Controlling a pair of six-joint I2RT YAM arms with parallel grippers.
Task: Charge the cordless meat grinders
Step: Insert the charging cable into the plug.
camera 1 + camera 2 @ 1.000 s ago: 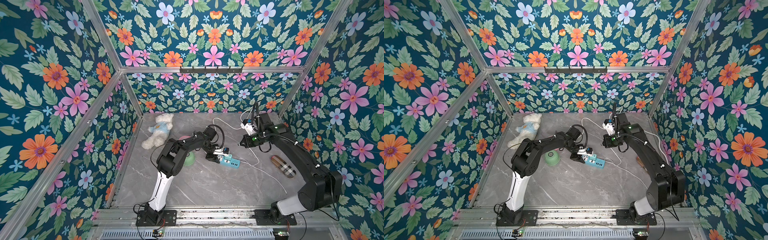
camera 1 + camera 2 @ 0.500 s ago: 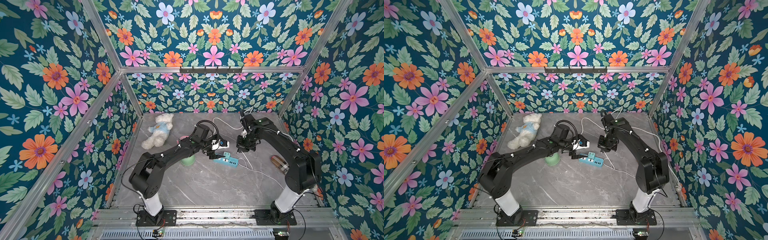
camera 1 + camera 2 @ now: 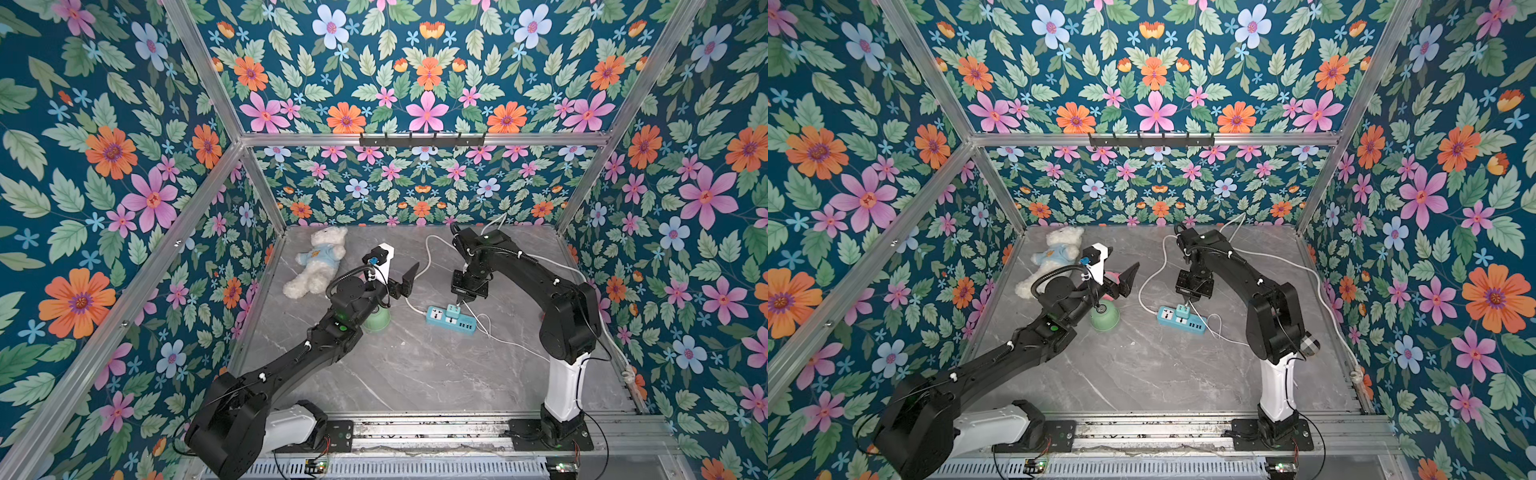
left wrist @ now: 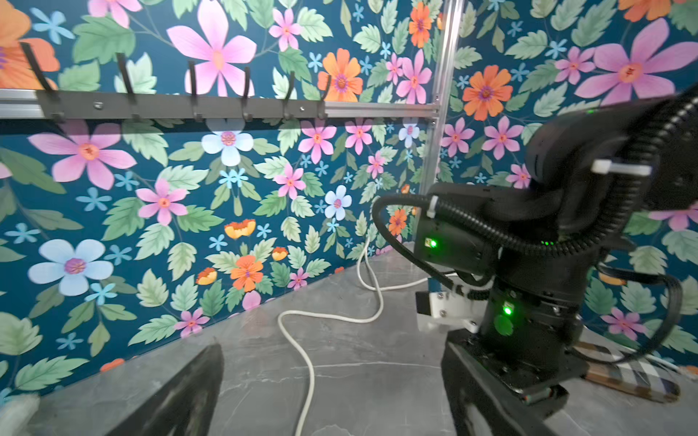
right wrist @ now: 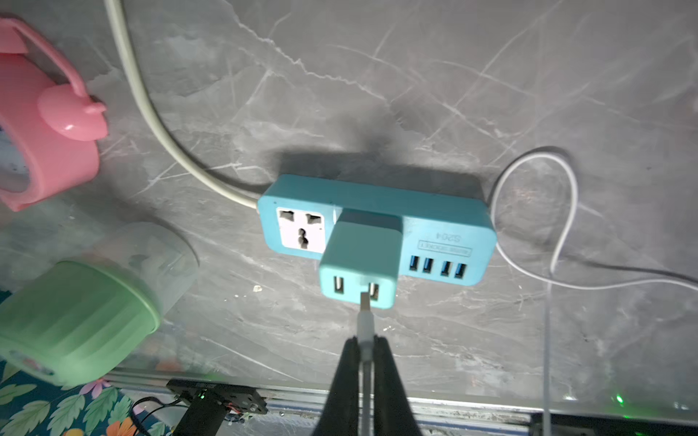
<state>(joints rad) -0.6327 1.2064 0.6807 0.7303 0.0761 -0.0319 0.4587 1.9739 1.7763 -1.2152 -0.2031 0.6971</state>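
Wide open desk (image 3: 415,374) across the front, but the middle's tight: power strip (image 3: 465,327), cube adapter (image 3: 454,310) and looping white cables (image 5: 134,83) clutter the right, green grinder (image 3: 378,323) and pink clock (image 5: 53,151) crowd the left, teddy (image 3: 318,264) fills the back-left corner.

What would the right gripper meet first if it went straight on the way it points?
The teal adapter seated in the power strip: the white USB plug in its fingers has its tip at an adapter port. Depth of entry is unclear.
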